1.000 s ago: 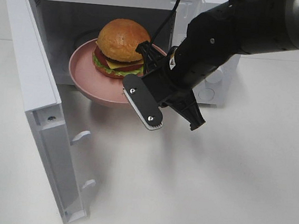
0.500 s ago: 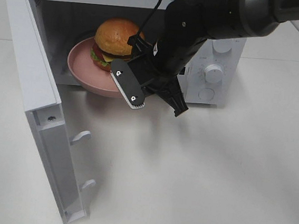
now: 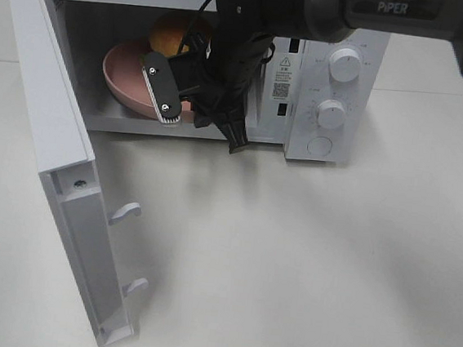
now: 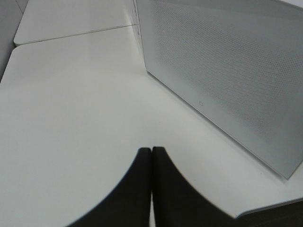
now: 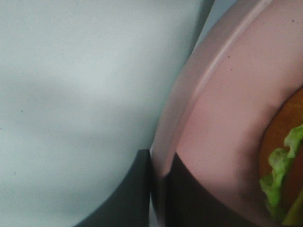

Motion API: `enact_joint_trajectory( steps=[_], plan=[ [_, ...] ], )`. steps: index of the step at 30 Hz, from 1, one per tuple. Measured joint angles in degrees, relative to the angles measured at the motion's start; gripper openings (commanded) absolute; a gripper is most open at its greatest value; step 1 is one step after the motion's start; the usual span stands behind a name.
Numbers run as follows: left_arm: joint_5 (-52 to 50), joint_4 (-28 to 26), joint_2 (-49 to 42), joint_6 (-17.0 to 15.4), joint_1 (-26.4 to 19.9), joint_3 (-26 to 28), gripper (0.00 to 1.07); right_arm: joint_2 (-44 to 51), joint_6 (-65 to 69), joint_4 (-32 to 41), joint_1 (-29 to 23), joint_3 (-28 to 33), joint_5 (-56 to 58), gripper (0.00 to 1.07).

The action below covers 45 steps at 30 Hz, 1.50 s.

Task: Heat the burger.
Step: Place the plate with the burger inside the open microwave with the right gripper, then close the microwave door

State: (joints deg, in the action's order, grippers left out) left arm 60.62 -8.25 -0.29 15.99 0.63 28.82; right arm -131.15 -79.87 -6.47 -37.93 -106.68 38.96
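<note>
LOADING THE OVEN: On a white table [image 3: 344,283], a white microwave [image 3: 365,104] stands w/ its door [image 3: 50,140] swung wide open toward the left of the exterior high view. The robot's right arm [image 3: 371,6] reaches into the cavity. This looks like the loading step of the heating job, roughly midway, w/ the door not yet shut and nothing switched on. The arm carries a pink plate [image 3: 124,77], which sits mostly inside the cavity and tilted. Whether its base touches the cavity floor can't be told from here. On the plate, deep in the cavity, rides the burger [image 3: 173,28]. Only the golden bun top shows past the arm, though the right wrist view catches a bit of lettuce. The next move prob. calls for levelling the plate and setting it down flat before letting go, then backing the arm straight out w/o dragging the rim. The right gripper [image 5: 160,170] is clamped nearly closed, its fingers pinching the plate's rim from both sides and touching nothing else that shows. The left gripper [image 4: 151,156], out of the exterior view, has its fingers pressed together and empty. It hangs over the table near a perforated white panel [image 4: 227,71], poss. the door's outer face. After that come the door and one of the two knobs [image 3: 344,64], both untouched for now.
</note>
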Motion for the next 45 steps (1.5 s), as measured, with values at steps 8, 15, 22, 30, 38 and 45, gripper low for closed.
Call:
enact_joint_trajectory(
  steps=[8,15,22,30,38,45],
  plan=[
    [0.0,0.0,0.0,0.0,0.0,0.0,0.0,-4.07,7.79,2.23,1.32,-4.53,1.38,0.0],
    [0.0,0.0,0.0,0.0,0.0,0.0,0.0,-4.13,13.52,2.35,1.26,-4.64,2.06,0.02],
    [0.0,0.0,0.0,0.0,0.0,0.0,0.0,-4.13,16.1,4.47,1.26,-5.33,2.46,0.24],
    [0.0,0.0,0.0,0.0,0.0,0.0,0.0,-4.07,21.77,7.51,1.26,-5.5,3.84,0.51],
    [0.0,0.0,0.0,0.0,0.0,0.0,0.0,-0.23,37.3,7.62,1.26,-5.5,6.13,0.79],
    [0.0,0.0,0.0,0.0,0.0,0.0,0.0,2.46,47.33,8.19,1.26,-5.61,13.35,0.8]
  ],
)
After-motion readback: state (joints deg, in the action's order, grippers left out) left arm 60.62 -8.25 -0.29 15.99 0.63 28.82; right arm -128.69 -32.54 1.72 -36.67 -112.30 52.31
